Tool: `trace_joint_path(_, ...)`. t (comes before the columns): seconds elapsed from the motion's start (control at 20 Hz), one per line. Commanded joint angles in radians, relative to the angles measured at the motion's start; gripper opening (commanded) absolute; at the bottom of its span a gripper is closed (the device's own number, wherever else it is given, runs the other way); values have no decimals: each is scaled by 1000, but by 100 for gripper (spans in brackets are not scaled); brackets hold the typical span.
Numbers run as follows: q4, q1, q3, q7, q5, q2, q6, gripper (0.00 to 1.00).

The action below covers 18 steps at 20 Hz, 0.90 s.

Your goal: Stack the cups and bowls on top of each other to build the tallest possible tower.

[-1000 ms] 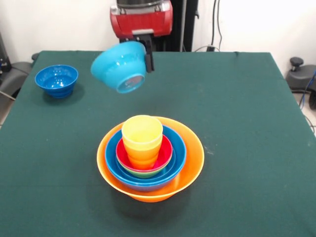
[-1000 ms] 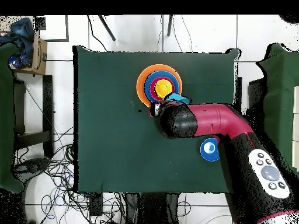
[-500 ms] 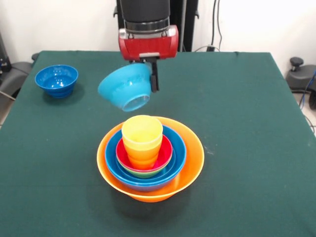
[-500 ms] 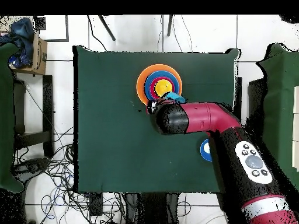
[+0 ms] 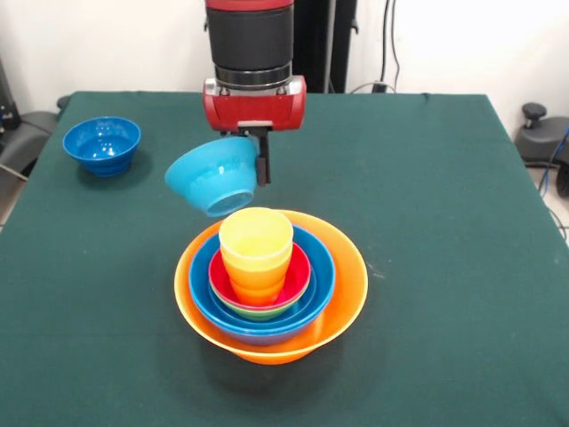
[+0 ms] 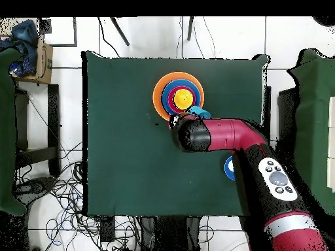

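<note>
The tower [image 5: 271, 298] stands mid-table: a very large orange bowl [image 5: 342, 307] holding a blue bowl, a green and a red bowl, then an orange cup with a yellow cup [image 5: 256, 238] on top. My gripper [image 5: 259, 164] is shut on the rim of a light-blue bowl [image 5: 212, 176]. That bowl hangs tilted, its base towards the camera, just behind and left of the yellow cup. From overhead the tower [image 6: 178, 97] shows beside the arm's wrist, with only a sliver of the light-blue bowl [image 6: 200, 113] visible.
A dark-blue bowl [image 5: 102, 142] sits upright near the table's far left corner; in the overhead view this dark-blue bowl [image 6: 228, 168] is half hidden by the arm. Dark green cloth [image 5: 444, 222] covers the table.
The gripper has carried the light-blue bowl almost straight down, closer to the height of the tower, just behind the yellow cup. The tower and dark-blue bowl have not moved.
</note>
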Motion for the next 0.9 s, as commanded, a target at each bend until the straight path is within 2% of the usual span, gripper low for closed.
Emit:
trace_joint_path(0.05,-56,43,-68,109,-41,41,-61,0)
trace_joint_path(0.3,-46,40,-59,84,-21,43,-54,0)
trace_joint_path(0.9,-61,73,-68,101,17,38,-31,0)
